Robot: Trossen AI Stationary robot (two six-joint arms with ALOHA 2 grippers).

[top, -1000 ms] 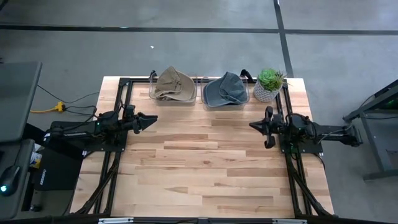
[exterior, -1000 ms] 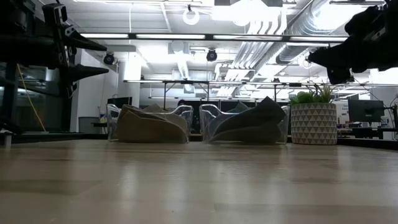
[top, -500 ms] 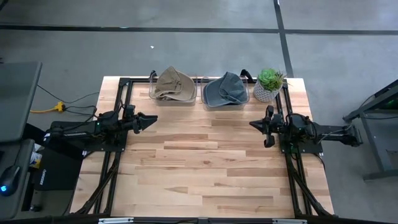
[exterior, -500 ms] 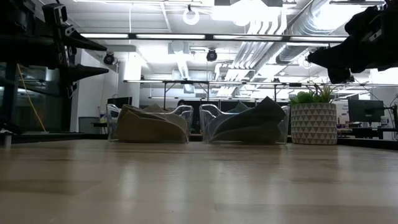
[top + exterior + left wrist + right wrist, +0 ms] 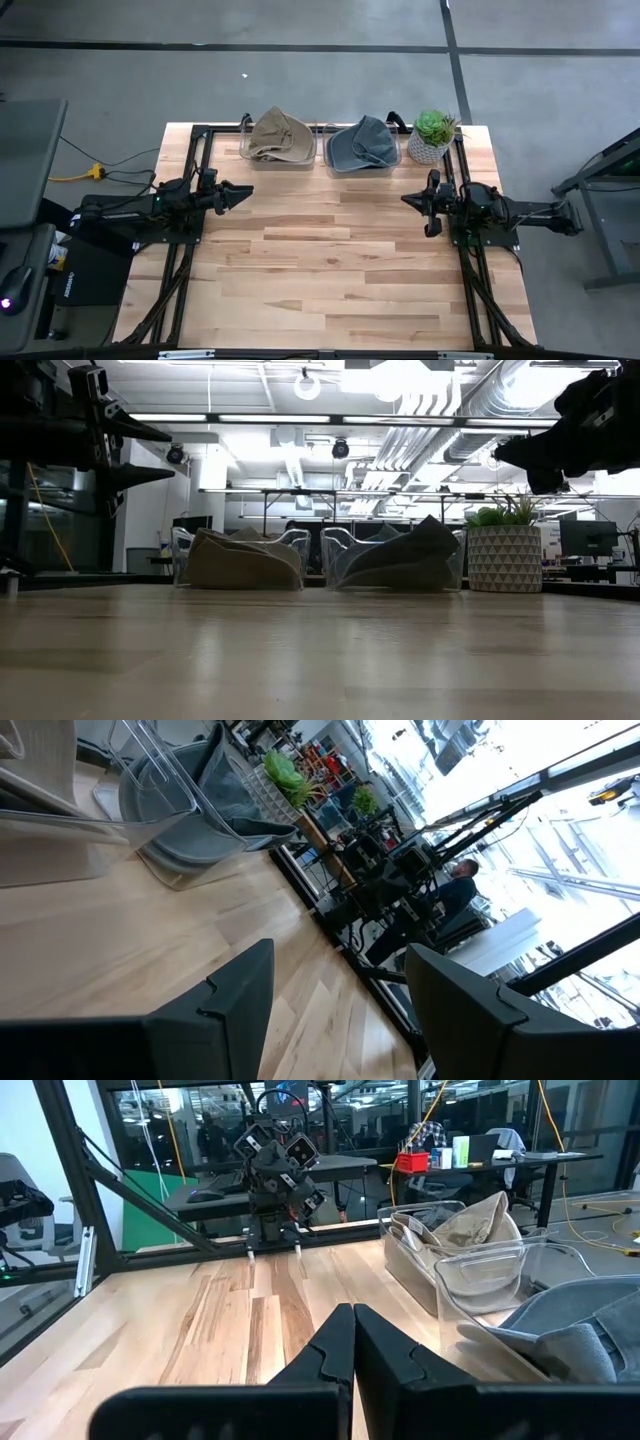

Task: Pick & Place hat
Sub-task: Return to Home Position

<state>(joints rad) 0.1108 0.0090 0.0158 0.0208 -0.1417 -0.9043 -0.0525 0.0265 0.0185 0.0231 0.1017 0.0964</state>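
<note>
A tan hat [image 5: 281, 135] lies in a clear bin [image 5: 238, 560] at the table's far edge. Beside it a grey-blue hat [image 5: 364, 143] lies in a second clear bin [image 5: 398, 563]. My left gripper [image 5: 245, 193] hovers open above the table's left side, fingers pointing toward the right, holding nothing. My right gripper [image 5: 408, 201] hovers shut over the right side, pointing left, with nothing between its fingers. In the right wrist view both hats [image 5: 470, 1220] [image 5: 590, 1330] show in their bins; the left wrist view shows the grey hat [image 5: 215, 790].
A potted succulent [image 5: 433, 136] in a white patterned pot stands at the far right corner, next to the grey hat's bin. Black frame rails [image 5: 190, 160] run along the table's left, right and far sides. The wooden tabletop [image 5: 330, 270] lies between the arms.
</note>
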